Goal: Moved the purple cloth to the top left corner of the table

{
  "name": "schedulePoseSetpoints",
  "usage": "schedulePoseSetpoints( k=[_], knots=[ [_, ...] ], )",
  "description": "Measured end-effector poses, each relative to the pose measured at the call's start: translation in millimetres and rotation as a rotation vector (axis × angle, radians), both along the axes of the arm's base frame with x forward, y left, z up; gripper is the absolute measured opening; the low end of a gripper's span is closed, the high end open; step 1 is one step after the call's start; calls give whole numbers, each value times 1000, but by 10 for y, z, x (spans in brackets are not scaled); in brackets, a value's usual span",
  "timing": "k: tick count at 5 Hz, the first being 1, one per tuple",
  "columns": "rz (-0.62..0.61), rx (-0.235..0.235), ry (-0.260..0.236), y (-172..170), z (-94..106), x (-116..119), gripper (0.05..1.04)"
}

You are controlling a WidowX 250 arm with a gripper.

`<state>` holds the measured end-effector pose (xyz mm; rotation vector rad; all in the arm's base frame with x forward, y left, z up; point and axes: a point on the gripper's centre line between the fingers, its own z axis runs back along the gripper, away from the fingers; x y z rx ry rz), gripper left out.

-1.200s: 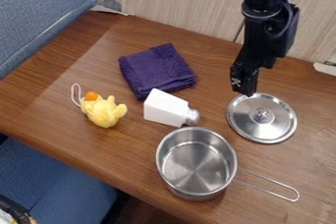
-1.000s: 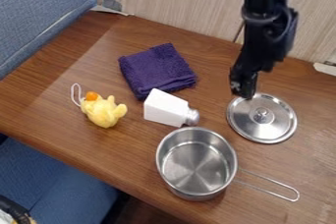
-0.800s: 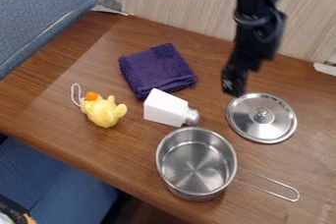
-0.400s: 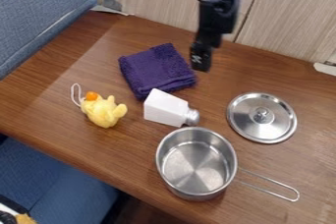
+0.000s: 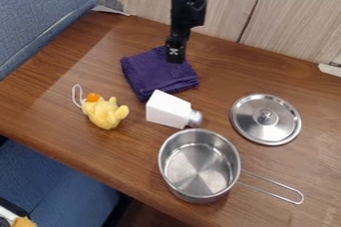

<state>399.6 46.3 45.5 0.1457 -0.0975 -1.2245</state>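
The black arm (image 5: 187, 2) comes in from the top edge, its upper part cut off. Its end effector (image 5: 175, 56) hangs at the upper edge of the purple cloth (image 5: 156, 74), hiding part of the cloth's upper right side. Whether the end effector is open or closed cannot be told, nor whether it touches the cloth.

The folded cloth lies on the tabletop (image 5: 53, 94), left of centre in its upper part, apart from the top left corner. A white bottle (image 5: 168, 109) lies on its side at the cloth's lower edge; whether the two touch is hard to make out. Left of it is a yellow plush toy (image 5: 105, 113) with a white loop.

A metal pot (image 5: 200, 164) stands below the bottle, the lid (image 5: 265, 120) flat to its upper right. The blue seat (image 5: 50, 186) at lower left is cut off by the view's edge.
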Motion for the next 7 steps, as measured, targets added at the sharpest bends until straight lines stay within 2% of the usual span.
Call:
schedulePoseSetpoints(
  k=[1,3,4,7],
  knots=[
    [112,20,26,179,-113,-43,1001],
    [173,15,76,190,-298,-126,1001],
    [175,-11,104,169,-400,-130,1001],
    [264,-19,93,479,-443,185,1001]
  ],
)
